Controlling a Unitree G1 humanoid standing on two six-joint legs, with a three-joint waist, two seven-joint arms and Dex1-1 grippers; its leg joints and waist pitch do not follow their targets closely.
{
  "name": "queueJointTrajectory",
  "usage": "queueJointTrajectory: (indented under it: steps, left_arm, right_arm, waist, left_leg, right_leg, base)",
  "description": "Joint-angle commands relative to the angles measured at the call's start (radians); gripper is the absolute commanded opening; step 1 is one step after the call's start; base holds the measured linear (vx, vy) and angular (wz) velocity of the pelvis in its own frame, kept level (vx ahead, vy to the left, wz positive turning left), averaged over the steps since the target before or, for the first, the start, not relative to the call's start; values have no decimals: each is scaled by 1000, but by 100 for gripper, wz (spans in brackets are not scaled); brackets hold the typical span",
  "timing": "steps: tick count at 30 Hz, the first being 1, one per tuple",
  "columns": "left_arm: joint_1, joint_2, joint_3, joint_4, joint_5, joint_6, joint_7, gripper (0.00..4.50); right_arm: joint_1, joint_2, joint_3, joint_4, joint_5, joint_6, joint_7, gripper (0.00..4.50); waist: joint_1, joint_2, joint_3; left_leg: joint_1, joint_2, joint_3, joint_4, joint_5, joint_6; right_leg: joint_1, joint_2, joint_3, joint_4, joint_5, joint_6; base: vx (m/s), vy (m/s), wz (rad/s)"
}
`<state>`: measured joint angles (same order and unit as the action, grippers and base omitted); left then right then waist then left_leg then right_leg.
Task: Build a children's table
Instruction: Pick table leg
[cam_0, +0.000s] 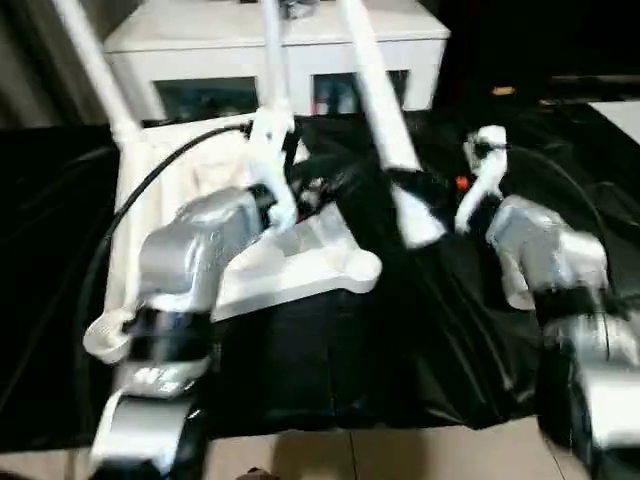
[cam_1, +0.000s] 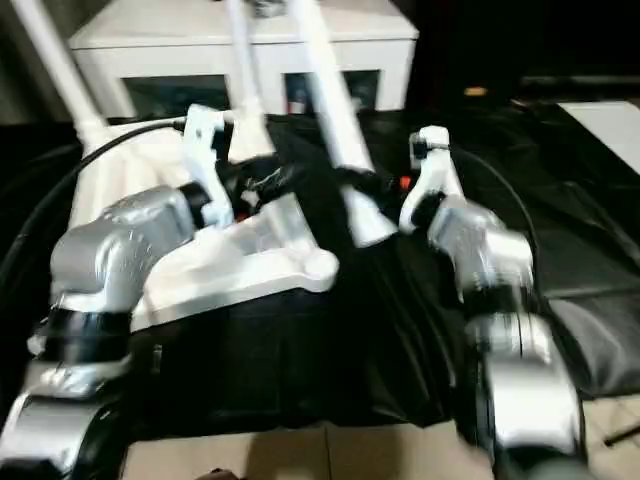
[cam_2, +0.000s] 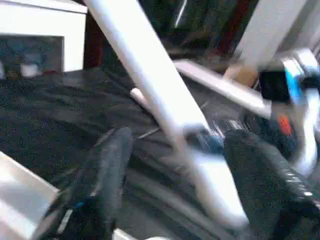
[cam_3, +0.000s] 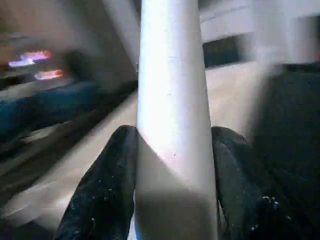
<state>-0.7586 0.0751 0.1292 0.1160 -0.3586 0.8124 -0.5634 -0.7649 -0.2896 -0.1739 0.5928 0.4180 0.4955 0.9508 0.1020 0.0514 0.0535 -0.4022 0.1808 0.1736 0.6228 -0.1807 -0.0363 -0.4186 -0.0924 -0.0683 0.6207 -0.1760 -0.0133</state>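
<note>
Forearms of silver fill the lower corners of the head view, our left one at lower left and our right one at lower right. Our left tool (cam_2: 170, 165) stands wide open, its two black fingers (cam_2: 112, 165) spread apart with a white leg (cam_2: 155, 95) passing between them, and we cannot see either finger pressing on it. Our right tool (cam_3: 172, 165) is closed on that loose leg (cam_3: 172, 100), one black finger against each side of the tube. In the head view this leg (cam_0: 385, 130) slants from the top centre of the frame down to the middle, its lower end just left of our right wrist.

Left of centre lies the tabletop (cam_0: 300, 265), underside up on the black cloth (cam_0: 440, 340) that covers the worktop, with a round corner socket (cam_0: 355, 265) near the middle of the frame. Two more legs rise from it: one (cam_0: 95, 65) at upper left and one (cam_0: 272, 60) at top centre, both running out of the frame.

Behind the worktop, along the top of the frame, stands a white cabinet (cam_0: 275, 40) with dark glass doors.
</note>
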Motion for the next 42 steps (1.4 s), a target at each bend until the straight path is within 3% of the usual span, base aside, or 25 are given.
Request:
queueJointTrajectory:
  steps: [1,3,6,7,9,12,19,21,24,27,29,32,34,35,42]
  left_arm:
    - [-28,-10,25,18,-35,27,15,361]
    - [-45,-21,40,29,-56,44,20,375]
    - [-70,-39,62,44,-75,65,42,392]
    - [-75,-43,67,44,-84,69,48,421]
    - [-77,-44,70,44,-89,73,51,429]
    - [-84,-46,78,40,-104,81,77,443]
    - [-81,-43,92,34,-109,85,108,450]
    - [-82,-43,94,33,-110,84,114,416]
    - [-79,-39,95,27,-123,94,132,403]
    - [-77,-43,98,29,-127,94,148,373]
    - [-77,-45,98,30,-128,94,151,369]
    - [-74,-52,98,31,-131,93,155,341]
    - [-72,-62,93,38,-129,92,164,332]
    - [-71,-63,93,39,-128,92,172,328]
    - [-71,-78,111,53,-122,70,228,279]
  right_arm:
    - [15,-3,25,-57,29,13,58,182]
    - [43,1,36,-100,47,20,80,182]
    - [86,9,42,-209,112,70,120,182]
    - [96,10,46,-237,123,87,132,182]
    - [105,10,48,-258,129,100,137,182]
    - [134,9,71,-307,129,109,141,182]
    - [131,13,86,-308,96,85,91,182]
    - [129,13,89,-305,87,79,81,182]
    - [131,5,155,-276,-27,14,-1,182]
    - [134,20,185,-273,-86,-26,-80,182]
    - [140,26,197,-284,-102,-40,-94,182]
    - [154,47,214,-322,-117,-48,-119,181]
    - [162,70,221,-353,-134,-58,-163,181]
    - [163,75,222,-356,-139,-60,-176,181]
    - [162,114,251,-352,-219,-128,-307,181]
  waist:
    - [4,-19,-81]
    - [7,-18,-79]
    - [6,-18,-74]
    - [8,-17,-76]
    - [7,-17,-74]
    - [7,-23,-75]
    - [8,-25,-78]
    - [8,-24,-78]
    - [6,-22,-75]
    - [4,-20,-75]
    - [2,-19,-74]
    - [1,-10,-75]
    - [-3,-13,-76]
    - [-2,-9,-76]
    - [-14,-9,-73]
  left_leg:
    - [22,40,-5,-60,-96,139]
    - [28,40,-7,-66,-146,98]
    - [26,40,-11,-74,-175,72]
    - [30,41,-12,-76,-181,66]
    - [27,41,-13,-79,-188,59]
    - [24,40,-13,-78,-167,55]
    - [21,38,-11,-74,-114,75]
    - [21,38,-11,-74,-111,71]
    - [23,37,-11,-77,-129,48]
    - [22,38,-12,-78,-144,40]
    - [22,37,-12,-79,-152,40]
    - [24,38,-14,-80,-157,38]
    - [23,37,-13,-81,-151,38]
    - [23,37,-14,-81,-156,37]
    - [22,35,-15,-86,-198,14]
  right_leg:
    - [59,-45,29,-60,-91,-280]
    - [56,-49,31,-69,-167,-261]
    - [58,-49,32,-77,-215,-224]
    - [56,-50,31,-79,-225,-215]
    - [56,-51,31,-82,-239,-206]
    - [56,-53,33,-81,-222,-196]
    - [57,-54,32,-77,-172,-210]
    - [57,-54,32,-77,-180,-208]
    - [54,-53,31,-80,-208,-198]
    - [54,-53,33,-81,-212,-188]
    - [54,-52,33,-81,-212,-187]
    - [54,-51,34,-81,-198,-187]
    - [55,-49,34,-79,-165,-192]
    - [55,-50,34,-78,-166,-193]
    - [56,-49,34,-83,-193,-181]
  base:
    - [0,0,0]
    - [0,0,0]
    - [0,0,0]
    - [0,0,0]
    - [0,0,0]
    - [0,0,0]
    - [0,0,0]
    - [0,0,0]
    - [0,0,0]
    - [0,0,0]
    - [0,0,0]
    - [0,0,0]
    - [0,0,0]
    - [0,0,0]
    - [0,0,0]
